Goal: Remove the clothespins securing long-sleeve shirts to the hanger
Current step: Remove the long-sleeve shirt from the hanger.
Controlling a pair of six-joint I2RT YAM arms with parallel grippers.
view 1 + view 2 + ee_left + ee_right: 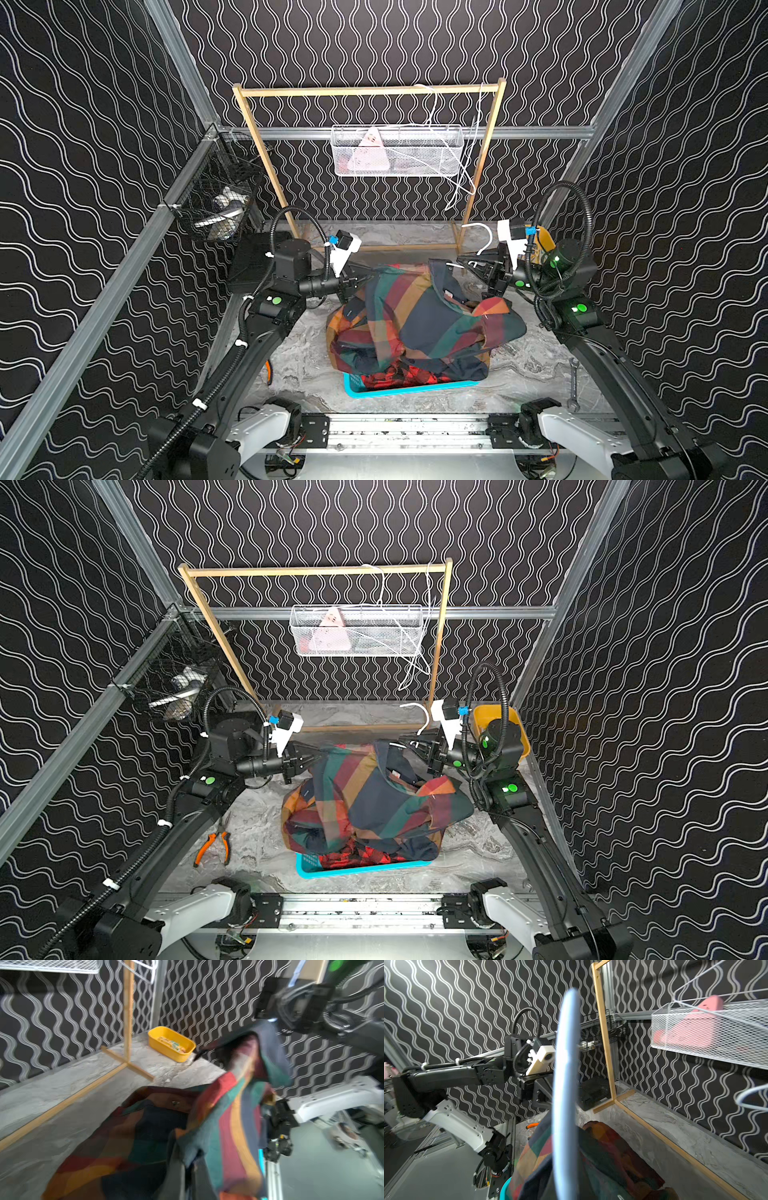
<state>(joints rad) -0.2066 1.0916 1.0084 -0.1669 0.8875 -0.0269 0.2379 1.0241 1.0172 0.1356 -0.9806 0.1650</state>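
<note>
No legible text in view

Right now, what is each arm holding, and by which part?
Jaws of the left gripper pinch the checked shirt at its edge; those of the right gripper clamp the white hanger near its hook.

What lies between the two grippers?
A checked orange, navy, teal and maroon flannel shirt lies between the left gripper and the right gripper, heaped over a teal plastic basket; both top views show it.

Wooden rack [365, 91], white mesh basket [432, 164], black wire basket [199, 189], yellow tub [166, 1051], teal basket [399, 390], orange pliers [214, 845], wrench [573, 386]
</note>
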